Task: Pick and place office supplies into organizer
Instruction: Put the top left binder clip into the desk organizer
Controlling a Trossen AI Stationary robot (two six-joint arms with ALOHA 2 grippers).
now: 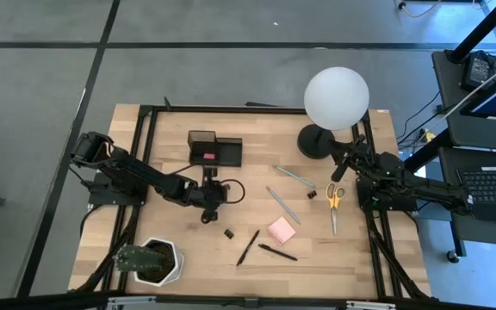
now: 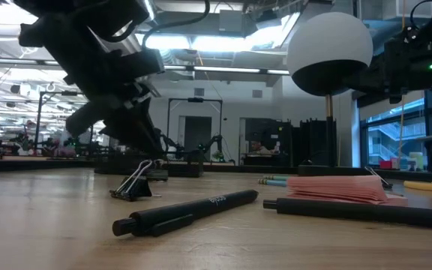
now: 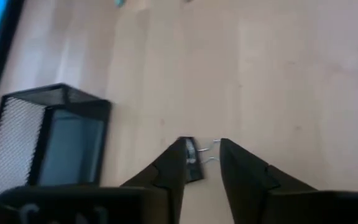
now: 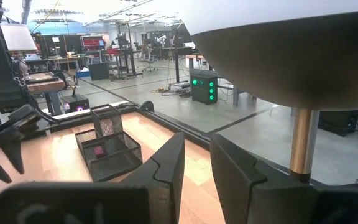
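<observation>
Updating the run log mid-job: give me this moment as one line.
left gripper: open around binder clip on table, near organizer | right gripper: idle by lamp | pens, pencils, scissors, sticky notes: unplaced

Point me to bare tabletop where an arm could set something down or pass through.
Free: the far-left strip beyond the organizer, and the near-right corner past the sticky-note pad and scissors. Crowded: the middle, with left gripper over a binder clip, pens, pencils; lamp and right gripper far right.

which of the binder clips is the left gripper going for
The binder clip lying between the left gripper's open fingers, just in front of the organizer. The other binder clip lies far off beside the scissors.
</observation>
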